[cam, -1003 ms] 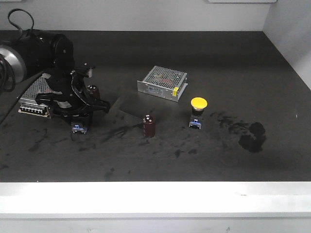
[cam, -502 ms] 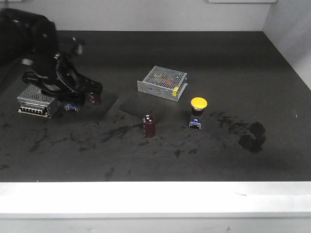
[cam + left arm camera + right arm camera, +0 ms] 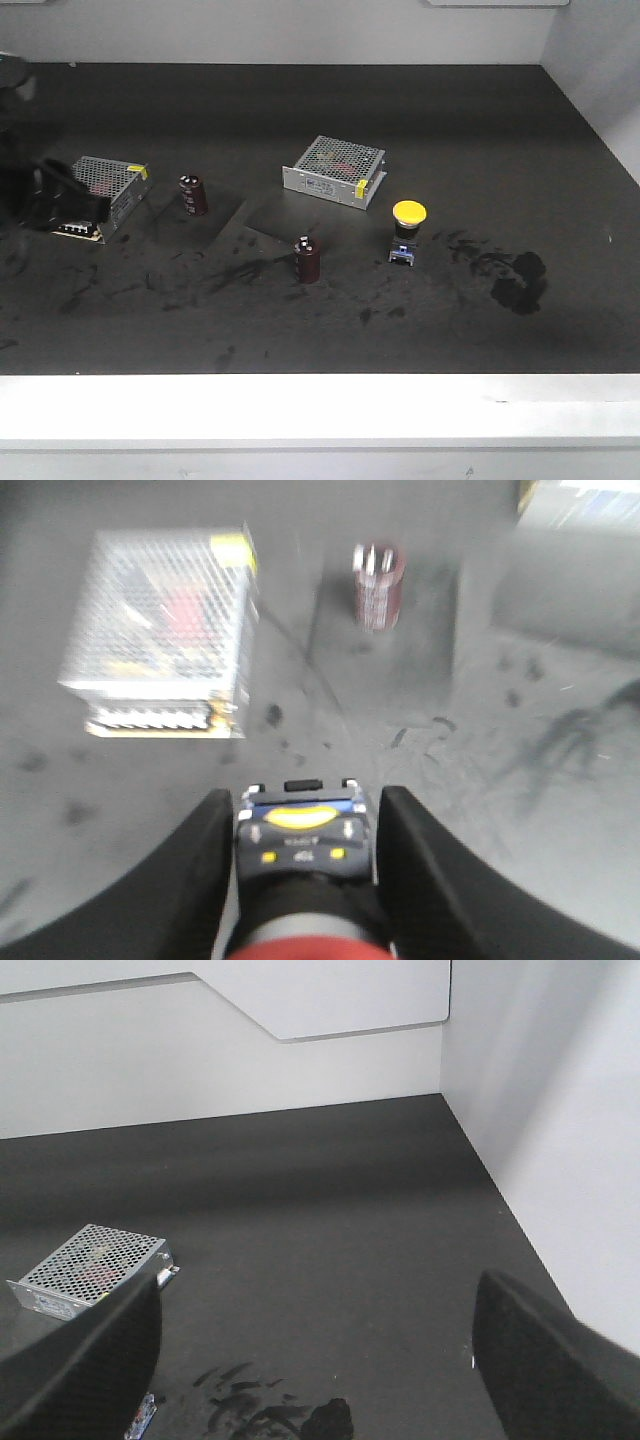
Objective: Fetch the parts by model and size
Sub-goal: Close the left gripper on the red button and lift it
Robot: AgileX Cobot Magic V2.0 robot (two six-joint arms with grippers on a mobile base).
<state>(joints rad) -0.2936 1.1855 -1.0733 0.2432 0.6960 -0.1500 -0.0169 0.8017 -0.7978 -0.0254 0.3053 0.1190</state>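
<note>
A: red switch [image 3: 300, 842] is riding in the left claw [image 3: 305, 798], hanging clear of the tabletop [image 3: 450, 130]. Fingers [image 3: 195, 880] are clamping both sides of its body. The blue-grey base is pointing away from the wrist cam, with the red cap nearest the lens.
B: is the front view showing that arm?
A: only as a dark blur at the far left edge, overlapping the left box [image 3: 108, 187]. I can't tell the switch apart from the blur there.
B: yellow switch?
A: yellow switch [image 3: 408, 229] is standing upright on the tabletop right of centre, near the second box [image 3: 335, 170], on its front-right side.
B: right claw?
A: right claw [image 3: 315, 1290] is staying still outside the front view, fingers spread wide apart.
B: anything else lying around?
A: capacitor [image 3: 193, 195] is standing just right of the left box. second capacitor [image 3: 307, 258] is standing left of the yellow switch. A dark stain [image 3: 520, 280] is showing to that switch's right.
</note>
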